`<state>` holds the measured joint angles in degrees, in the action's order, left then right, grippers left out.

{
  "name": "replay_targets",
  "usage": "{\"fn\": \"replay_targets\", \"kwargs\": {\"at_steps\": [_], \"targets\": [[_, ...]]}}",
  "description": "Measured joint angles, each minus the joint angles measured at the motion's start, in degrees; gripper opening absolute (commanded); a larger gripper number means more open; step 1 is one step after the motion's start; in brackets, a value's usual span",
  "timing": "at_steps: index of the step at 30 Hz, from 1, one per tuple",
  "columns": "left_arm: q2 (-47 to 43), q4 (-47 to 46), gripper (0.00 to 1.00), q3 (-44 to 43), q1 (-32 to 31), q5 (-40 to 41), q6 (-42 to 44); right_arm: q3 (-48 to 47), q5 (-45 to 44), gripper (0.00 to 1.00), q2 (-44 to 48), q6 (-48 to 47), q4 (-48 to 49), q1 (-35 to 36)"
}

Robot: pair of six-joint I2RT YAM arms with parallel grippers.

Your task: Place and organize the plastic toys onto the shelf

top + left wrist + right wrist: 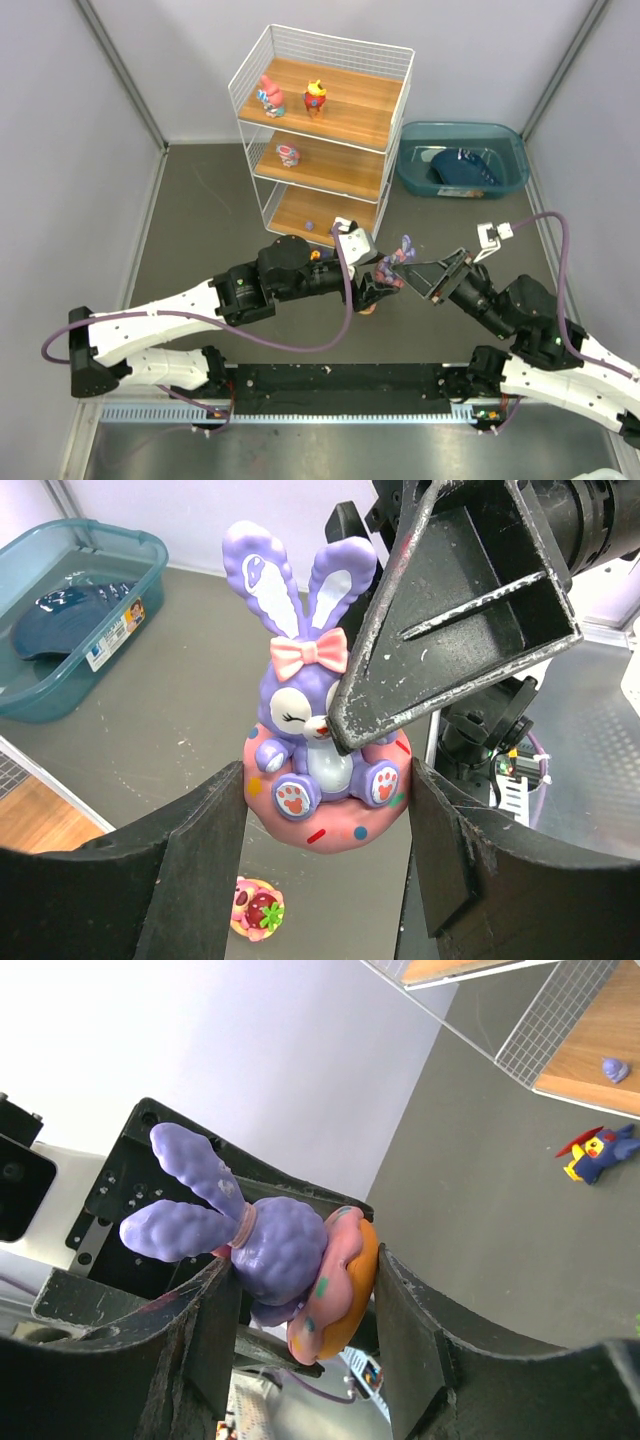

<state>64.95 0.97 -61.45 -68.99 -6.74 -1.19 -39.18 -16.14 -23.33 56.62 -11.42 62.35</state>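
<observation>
The top camera sits high behind the 2 arm bases, looking down and forward over the table (200, 200), with the shelf (350, 100) at the far side and the teal bin (415, 170) to its right. The left wrist camera peers between the fingers (190, 880) of the left gripper (325, 770), close on the front of the purple bunny (305, 730) with the bin beyond. The right wrist camera, just as close between the fingers (420, 1360) of the right gripper (302, 1260), sees the bunny's back and the shelf's bottom tier, so all 3 views share the bunny.
</observation>
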Motion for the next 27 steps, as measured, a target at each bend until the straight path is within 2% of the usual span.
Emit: {"fn": "replay_targets", "kwargs": {"at_steps": [9, 12, 14, 15, 17, 18, 27], "targets": [[-0.2, -0.8, 0.41, 0.2, -0.6, 1.7, 1.2, 1.8, -0.8, 0.0, 1.2, 4.8, 2.1, 0.0], [-0.3, -0.9, 0.39, 0.2, -0.8, 2.2, 1.5, 2.3, -1.0, 0.0, 1.3, 5.9, 2.7, 0.0], [-0.3, -0.8, 0.31, 0.2, -0.9, 2.6, 1.6, 2.5, -1.1, 0.0, 1.3, 6.6, 3.0, 0.0], [-0.3, -0.8, 0.21, 0.2, -0.9, 2.8, 1.6, 2.7, -1.2, 0.0, 1.3, 6.8, 3.2, 0.0], [-0.3, -0.8, 0.11, 0.2, -1.0, 3.1, 1.8, 2.8, -1.4, 0.0, 1.4, 7.4, 3.3, 0.0], [-0.3, -0.8, 0.01, 0.2, -1.0, 3.2, 1.9, 2.9, -1.4, 0.0, 1.4, 7.6, 3.3, 0.0], [-0.3, -0.8, 0.0, 0.2, -1.0, 3.2, 2.2, 2.9, -1.4, 0.1, 1.5, 8.0, 3.3, 0.0]]}}
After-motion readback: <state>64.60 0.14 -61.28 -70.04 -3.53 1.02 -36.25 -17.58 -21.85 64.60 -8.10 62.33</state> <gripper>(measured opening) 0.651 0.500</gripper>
